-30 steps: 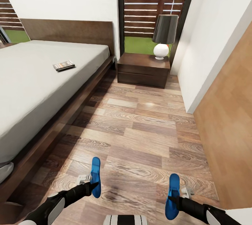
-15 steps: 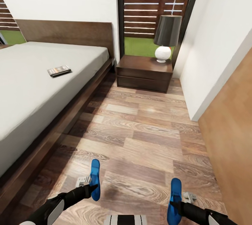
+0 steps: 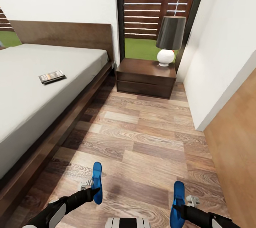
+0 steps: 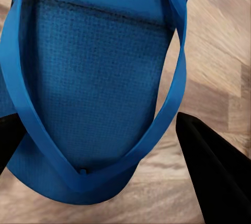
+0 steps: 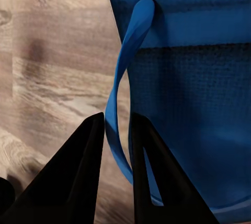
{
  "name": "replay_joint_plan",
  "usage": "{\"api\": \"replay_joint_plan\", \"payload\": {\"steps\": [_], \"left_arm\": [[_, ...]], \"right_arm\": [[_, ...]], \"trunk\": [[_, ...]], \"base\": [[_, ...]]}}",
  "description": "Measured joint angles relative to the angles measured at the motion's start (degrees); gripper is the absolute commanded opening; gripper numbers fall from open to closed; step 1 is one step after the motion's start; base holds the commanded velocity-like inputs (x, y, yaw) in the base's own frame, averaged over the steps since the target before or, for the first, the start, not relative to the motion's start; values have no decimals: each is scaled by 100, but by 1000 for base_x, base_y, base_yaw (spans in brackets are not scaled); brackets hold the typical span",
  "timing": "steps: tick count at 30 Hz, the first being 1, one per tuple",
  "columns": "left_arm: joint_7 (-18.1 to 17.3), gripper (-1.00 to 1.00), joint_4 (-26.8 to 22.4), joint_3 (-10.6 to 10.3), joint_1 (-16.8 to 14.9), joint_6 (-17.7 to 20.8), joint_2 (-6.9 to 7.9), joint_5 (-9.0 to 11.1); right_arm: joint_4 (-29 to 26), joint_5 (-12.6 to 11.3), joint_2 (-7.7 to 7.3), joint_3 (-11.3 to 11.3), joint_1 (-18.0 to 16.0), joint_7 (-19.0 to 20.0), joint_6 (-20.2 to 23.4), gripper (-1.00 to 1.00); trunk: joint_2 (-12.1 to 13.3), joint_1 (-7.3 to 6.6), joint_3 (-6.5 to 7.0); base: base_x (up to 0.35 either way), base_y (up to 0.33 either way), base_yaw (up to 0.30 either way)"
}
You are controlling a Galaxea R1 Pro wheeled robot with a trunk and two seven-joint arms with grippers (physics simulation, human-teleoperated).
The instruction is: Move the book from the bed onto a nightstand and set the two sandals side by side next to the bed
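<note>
Carrying step: L tool (image 3: 95, 189) clamps one sandal (image 3: 96, 182), R tool (image 3: 177, 206) pinches other sandal (image 3: 177, 205) by strap. Book (image 3: 52, 76) on bed (image 3: 32, 89). Next: set both down together beside bed frame, then release.

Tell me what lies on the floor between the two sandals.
Nothing: the head view shows bare wood floor between the left sandal and the right sandal, each carried in a gripper.
</note>
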Motion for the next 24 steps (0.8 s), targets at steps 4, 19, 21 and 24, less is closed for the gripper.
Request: {"api": "replay_joint_plan", "payload": {"steps": [4,19,21,24], "left_arm": [[0,-100,8,1,0,-1,-1,3],[0,-100,10,-7,0,6,-15,0],[0,-100,10,-7,0,6,-17,0],[0,-100,11,-6,0,6,-19,-1]], "right_arm": [[0,0,0,0,-1,0,2,-100],[0,1,15,3,0,0,-1,-100],[0,2,14,3,0,0,-2,-100],[0,1,16,3,0,2,1,-100]], "trunk": [[0,1,0],[0,-2,0],[0,-2,0],[0,-2,0]], "base": [[32,-7,0],[191,-3,0],[323,-63,0],[324,-85,0]]}}
